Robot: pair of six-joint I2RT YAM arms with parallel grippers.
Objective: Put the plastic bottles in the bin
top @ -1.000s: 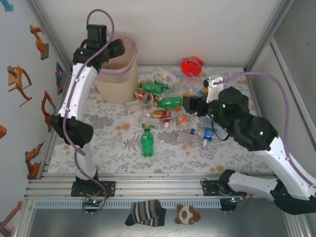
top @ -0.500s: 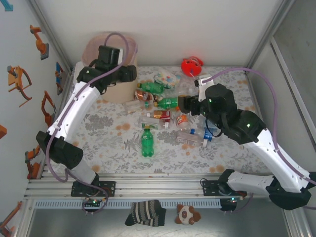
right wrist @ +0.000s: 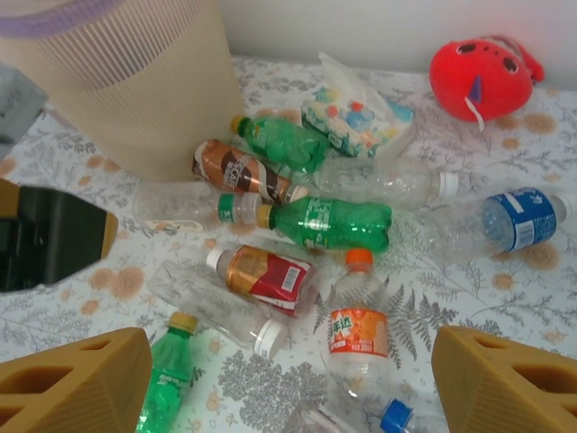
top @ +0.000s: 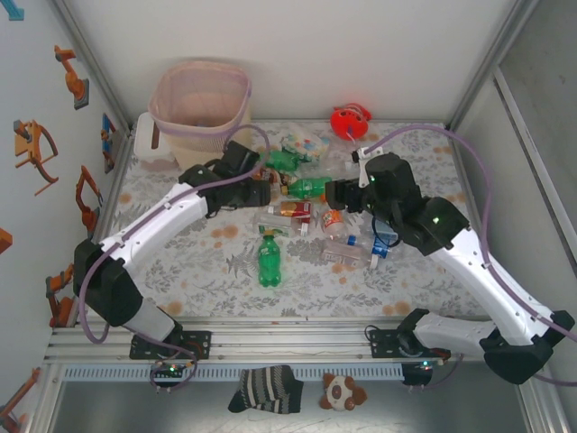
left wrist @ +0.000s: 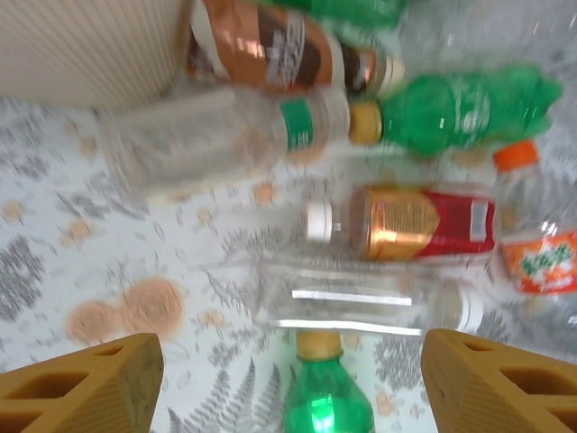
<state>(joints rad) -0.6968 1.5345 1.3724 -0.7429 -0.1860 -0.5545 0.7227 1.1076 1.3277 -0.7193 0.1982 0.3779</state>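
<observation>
Several plastic bottles [top: 297, 194] lie in a heap mid-table, and one green bottle [top: 269, 260] lies apart, nearer the front. The pale pink bin [top: 200, 104] stands at the back left. My left gripper [top: 266, 191] hovers open at the heap's left edge. Below it lie a clear bottle [left wrist: 352, 298] and a yellow-capped green bottle [left wrist: 325, 401]; nothing is between its fingers [left wrist: 81, 383]. My right gripper [top: 338, 194] is open over the heap's right side, above an orange-labelled bottle [right wrist: 358, 329] and a red-labelled one [right wrist: 261, 275].
A red round toy [top: 350, 120] and a patterned packet [top: 302, 142] lie behind the heap. A small white box [top: 144, 144] stands left of the bin. The bin's ribbed wall [right wrist: 135, 72] stands close behind the bottles. Open table stretches front left.
The left arm has swung from over the bin down and right to the bottle heap. The right gripper has crept slightly left and farther over the heap.
</observation>
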